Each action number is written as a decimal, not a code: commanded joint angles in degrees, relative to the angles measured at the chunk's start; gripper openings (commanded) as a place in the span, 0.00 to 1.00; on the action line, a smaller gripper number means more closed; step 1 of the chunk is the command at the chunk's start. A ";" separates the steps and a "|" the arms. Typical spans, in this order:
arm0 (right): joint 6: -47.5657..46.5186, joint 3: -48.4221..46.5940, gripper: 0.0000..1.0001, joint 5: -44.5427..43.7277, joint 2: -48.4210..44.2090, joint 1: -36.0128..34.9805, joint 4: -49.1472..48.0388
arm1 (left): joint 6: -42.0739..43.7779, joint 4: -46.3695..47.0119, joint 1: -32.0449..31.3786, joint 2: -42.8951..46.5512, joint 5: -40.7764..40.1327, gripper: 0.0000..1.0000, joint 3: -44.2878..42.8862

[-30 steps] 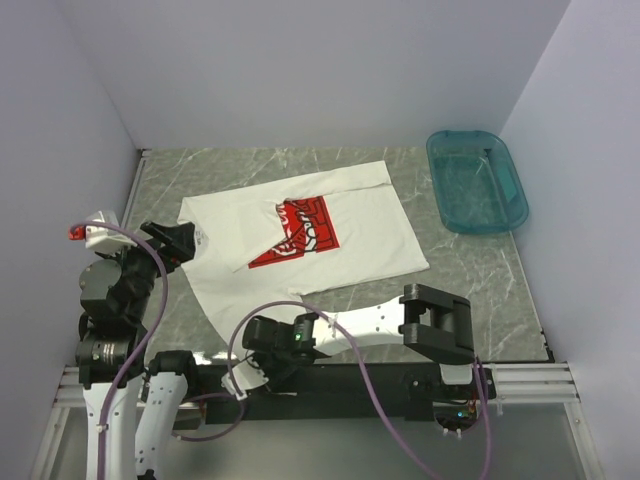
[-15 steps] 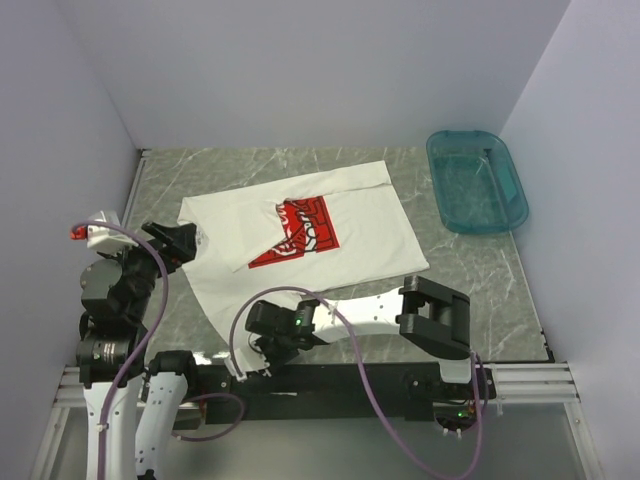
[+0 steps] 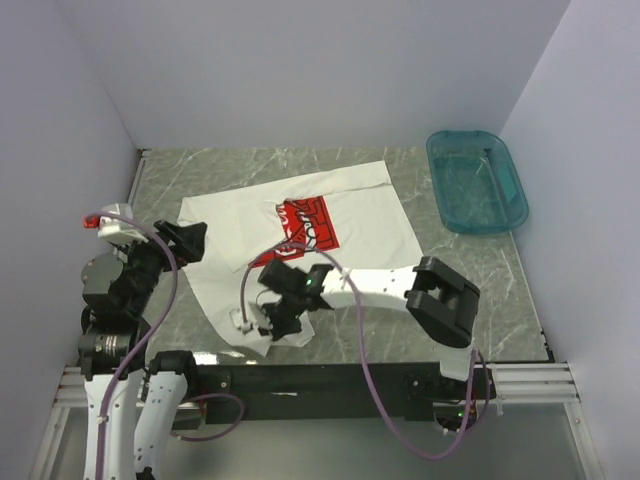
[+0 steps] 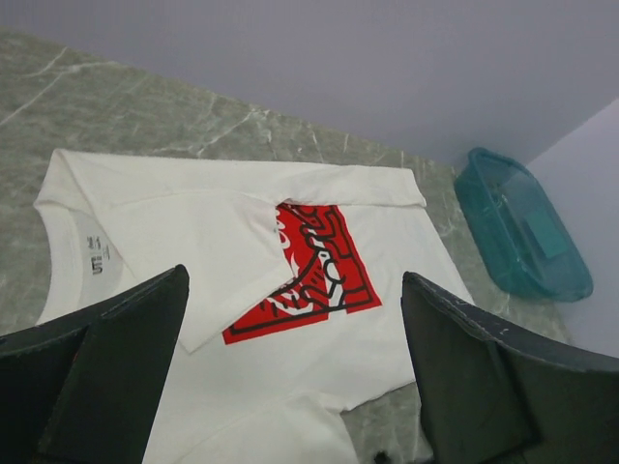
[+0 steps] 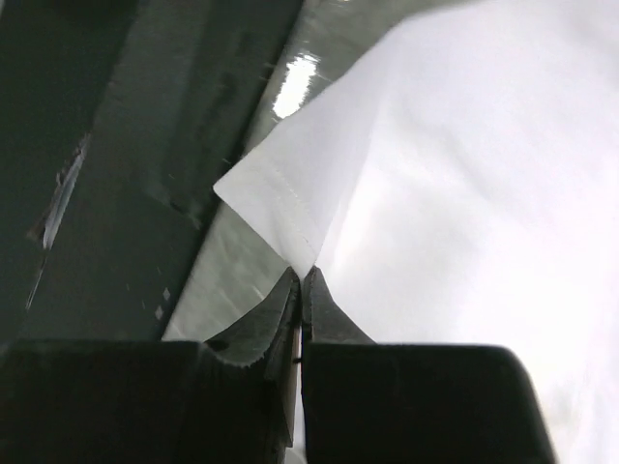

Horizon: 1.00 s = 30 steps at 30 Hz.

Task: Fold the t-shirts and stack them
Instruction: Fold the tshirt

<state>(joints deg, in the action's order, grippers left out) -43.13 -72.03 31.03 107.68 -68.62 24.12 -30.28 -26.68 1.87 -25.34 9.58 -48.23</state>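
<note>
- While the right gripper point(image 3: 278, 325) point(image 5: 302, 282) pinches the near sleeve of the t-shirt point(image 3: 370, 230) point(image 5: 464, 193), its jaws pressed together on the white cloth, the left gripper point(image 3: 190, 240) point(image 4: 295, 280) hovers above the garment's left side with its fingers spread wide and nothing between them.
- Spread across the middle of the grey marbled table point(image 3: 480, 275), the t-shirt lies with its collar toward the left wall and its hem toward the right wall.
- One flap of cloth is folded over the chest, covering part of the red print point(image 3: 310, 232) point(image 4: 319, 271).
- Seen from the right wrist, a stitched corner of the sleeve sticks out just past the closed fingertips, above the table's shiny surface.
- From overhead, the cloth around that grip looks bunched at the table's near edge.
- At the far right corner stands a teal basin point(image 3: 520, 195) point(image 4: 522, 242), well apart from the t-shirt and from both arms.
</note>
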 commanded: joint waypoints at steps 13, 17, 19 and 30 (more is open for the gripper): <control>1.40 -8.82 0.00 35.92 5.60 19.92 11.81 | 38.09 5.68 -6.34 -9.46 36.99 0.96 -1.17; -0.89 -11.64 0.00 42.16 8.51 24.84 18.14 | 48.89 0.41 -12.22 -8.85 39.97 0.93 0.76; -3.26 -13.65 0.00 44.02 10.78 26.43 20.95 | 55.05 -2.22 -14.16 -7.62 40.08 0.91 2.69; -5.56 -17.53 0.00 49.30 15.37 27.84 27.65 | 69.03 -7.86 -37.01 -11.74 21.46 0.83 10.00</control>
<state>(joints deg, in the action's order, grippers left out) -47.48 -87.11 76.20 123.20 -40.62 49.23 32.40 -31.81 -30.41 -35.07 37.78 -37.71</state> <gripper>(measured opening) 0.021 0.835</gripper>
